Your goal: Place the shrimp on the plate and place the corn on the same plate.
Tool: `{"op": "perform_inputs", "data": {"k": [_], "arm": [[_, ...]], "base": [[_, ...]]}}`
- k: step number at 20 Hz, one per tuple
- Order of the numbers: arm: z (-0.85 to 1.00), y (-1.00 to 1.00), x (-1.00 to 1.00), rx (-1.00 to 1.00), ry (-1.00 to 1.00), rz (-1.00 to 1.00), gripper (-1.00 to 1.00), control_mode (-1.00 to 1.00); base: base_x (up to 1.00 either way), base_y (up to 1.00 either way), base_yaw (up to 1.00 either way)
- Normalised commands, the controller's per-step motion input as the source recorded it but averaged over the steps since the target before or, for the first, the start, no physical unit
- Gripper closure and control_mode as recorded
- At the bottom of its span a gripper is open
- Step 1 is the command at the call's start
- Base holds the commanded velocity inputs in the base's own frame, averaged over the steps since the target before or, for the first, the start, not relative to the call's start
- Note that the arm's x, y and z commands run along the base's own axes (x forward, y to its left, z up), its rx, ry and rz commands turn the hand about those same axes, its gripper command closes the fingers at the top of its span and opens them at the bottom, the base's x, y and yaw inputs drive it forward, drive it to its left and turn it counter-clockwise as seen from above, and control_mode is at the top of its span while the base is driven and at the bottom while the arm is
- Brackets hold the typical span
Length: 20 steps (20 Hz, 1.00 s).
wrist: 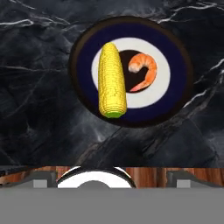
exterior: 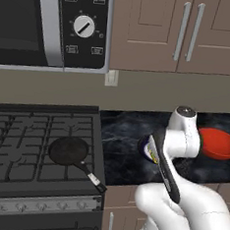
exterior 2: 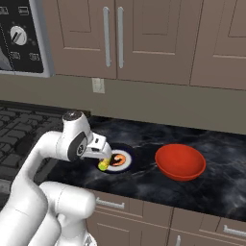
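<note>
The claw [exterior 2: 102, 154] stood with jaws apart, empty, above the plate [wrist: 175, 52]. Corn [wrist: 112, 80] and shrimp [wrist: 143, 70] lay side by side on it, on the dark surface [wrist: 35, 122]. A straight upward retreat would likely avoid nudging either.

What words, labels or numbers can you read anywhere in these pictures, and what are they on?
No text can be read in any view.
Microwave control panel: small framed button labels around the dial, too small and blurred to read.
Stove front strip: a row of knobs, no legible markings.
Plate, corn, shrimp and red bowl: no lettering on any of them.
</note>
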Motion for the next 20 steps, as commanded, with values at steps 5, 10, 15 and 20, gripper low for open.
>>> {"op": "perform_inputs", "data": {"k": [5, 10, 15, 20], "arm": [[0.48, 0.69, 0.00, -0.08, -0.07, -0.02, -1.00, -1.00], [0.58, 0.45, 0.00, -0.11, 0.00, 0.00, -1.00, -1.00], [0.50, 0.17, -0.05, -0.08, -0.06, 0.00, -1.00, -1.00], [0.36, 0.00, -0.17, -0.02, -0.18, 0.00, -1.00, -1.00]], "base": [[0.00, 0.00, 0.00], [0.00, 0.00, 0.00], [0.00, 0.00, 0.00], [0.00, 0.00, 0.00]]}}
